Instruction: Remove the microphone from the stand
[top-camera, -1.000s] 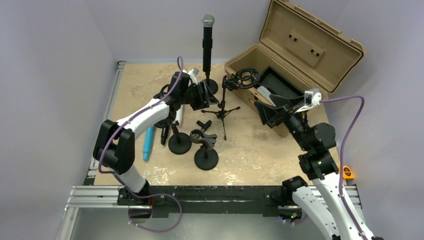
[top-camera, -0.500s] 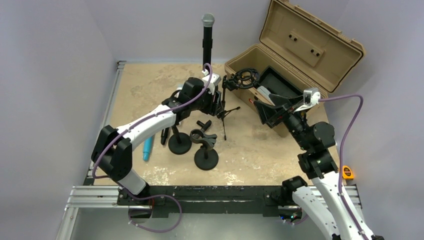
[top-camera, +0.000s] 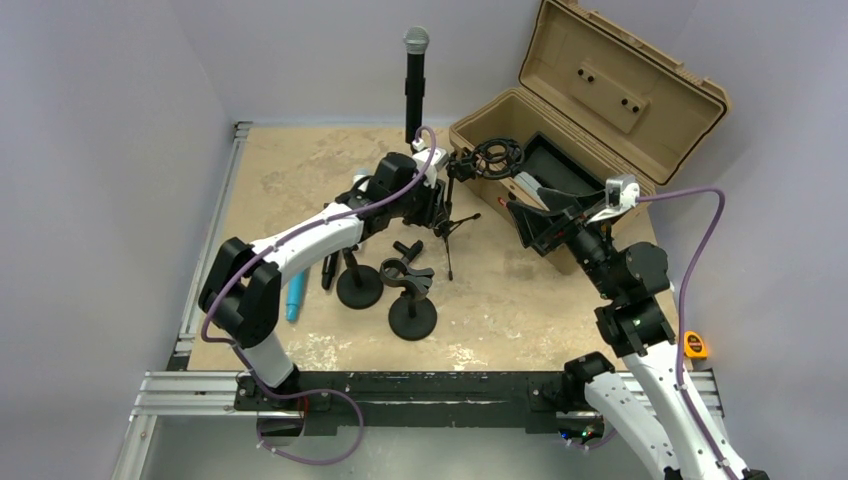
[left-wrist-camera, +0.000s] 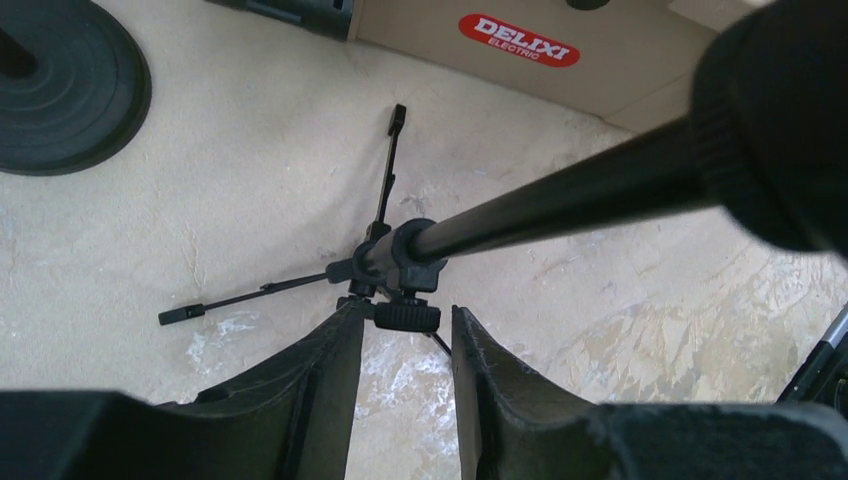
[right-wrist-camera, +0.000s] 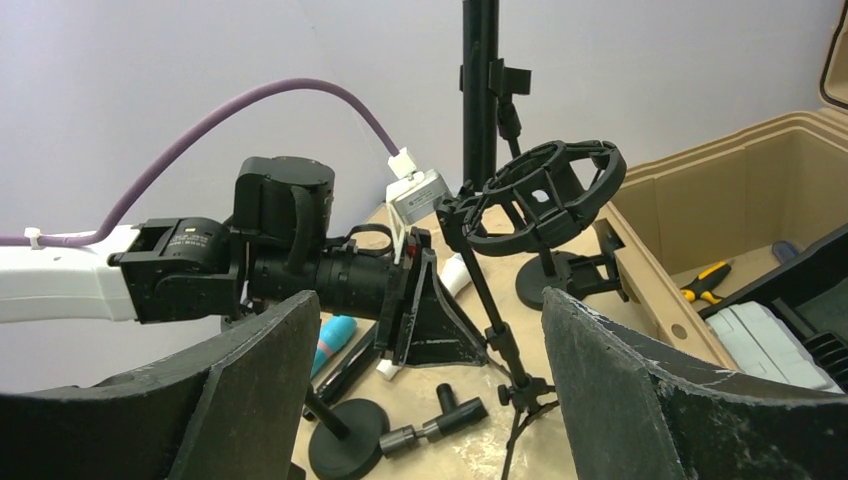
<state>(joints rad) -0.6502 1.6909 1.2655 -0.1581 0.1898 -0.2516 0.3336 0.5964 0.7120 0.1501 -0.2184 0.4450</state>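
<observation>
The black microphone (top-camera: 415, 70) with a grey mesh head stands upright in its round-based stand (top-camera: 420, 168) at the back of the table. Its body also shows in the right wrist view (right-wrist-camera: 480, 90). My left gripper (top-camera: 438, 205) is in front of it, low beside the pole of a small tripod stand (top-camera: 448, 222) that carries a ring shock mount (top-camera: 493, 155). In the left wrist view the gripper (left-wrist-camera: 405, 320) is slightly open and empty, with the tripod hub (left-wrist-camera: 395, 262) just past its tips. My right gripper (top-camera: 522, 225) is wide open and empty by the case front, facing the tripod.
An open tan case (top-camera: 600, 110) stands at the back right with tools inside. Two round-based stands (top-camera: 358, 285) (top-camera: 412, 315) stand near the middle. A blue marker (top-camera: 296, 285) lies at the left. A yellow tape measure (top-camera: 695, 345) sits at the right edge.
My left gripper has turned but barely shifted, staying by the tripod stand's pole. The right arm has barely moved.
</observation>
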